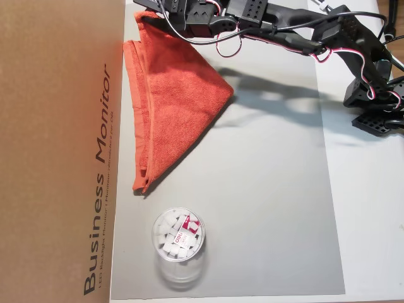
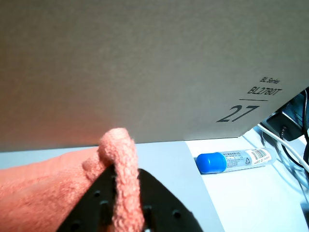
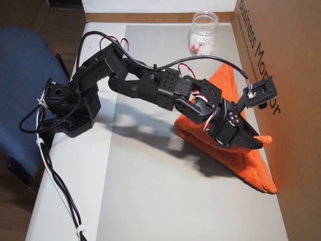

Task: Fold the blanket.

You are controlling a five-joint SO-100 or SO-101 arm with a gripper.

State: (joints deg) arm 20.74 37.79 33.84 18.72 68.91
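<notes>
Wrist view shows a bunched corner of the blanket point(image 2: 120, 159) pinched in the closed gripper point(image 2: 126, 193), the rest being folded into a triangle on the grey mat point(image 1: 265, 208) beside the cardboard box point(image 1: 57, 151), so the thin hold could be lost if it is dragged against that box.

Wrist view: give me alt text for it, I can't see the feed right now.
A fold of the orange-red terry blanket is bunched up between the black jaws of the gripper. A brown cardboard box printed "27" fills the background, and a blue-capped glue stick lies on the white tabletop to the right.
</notes>
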